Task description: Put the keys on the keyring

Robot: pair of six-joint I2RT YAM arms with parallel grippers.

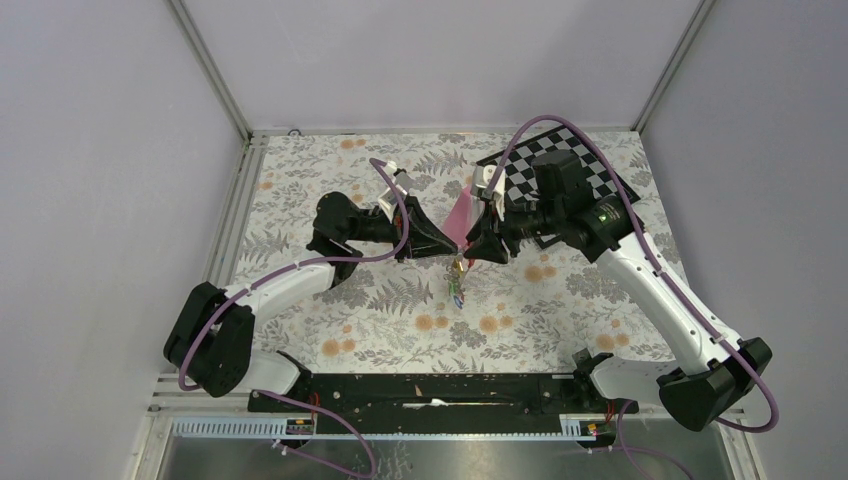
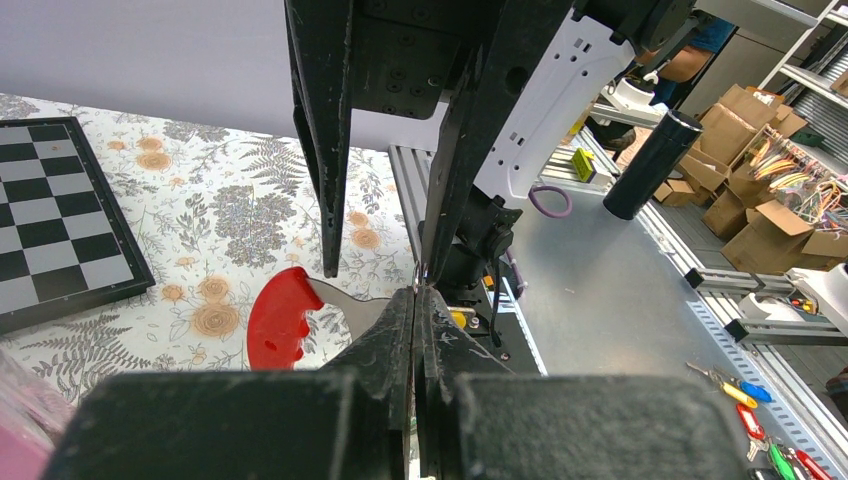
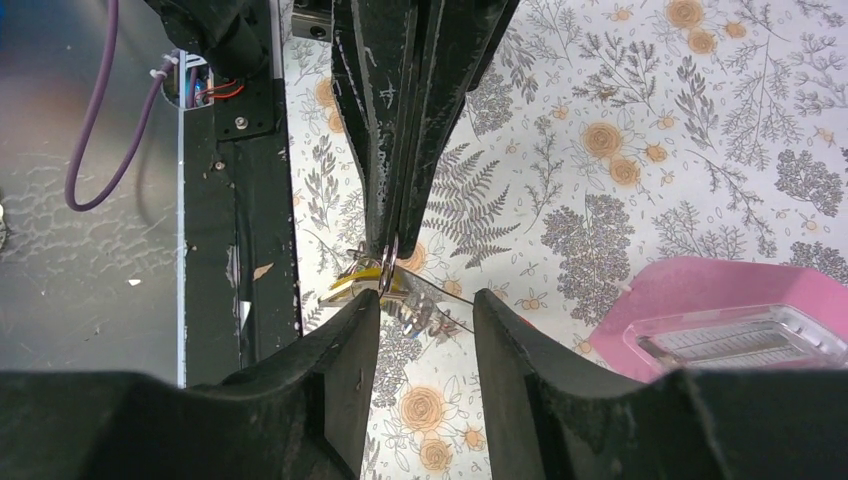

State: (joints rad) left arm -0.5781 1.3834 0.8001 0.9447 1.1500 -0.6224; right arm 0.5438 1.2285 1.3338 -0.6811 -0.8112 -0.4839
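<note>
While aloft, keyring (image 3: 388, 257) between left fingers (image 3: 385, 150)

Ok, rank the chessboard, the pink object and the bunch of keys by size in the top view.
Largest to smallest:
chessboard, even though it is partly hidden
pink object, also partly hidden
bunch of keys

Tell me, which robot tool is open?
The right tool: its two fingers stand apart with a clear gap between them. The left tool is pinched shut, with the keys hanging at its tip.
</note>
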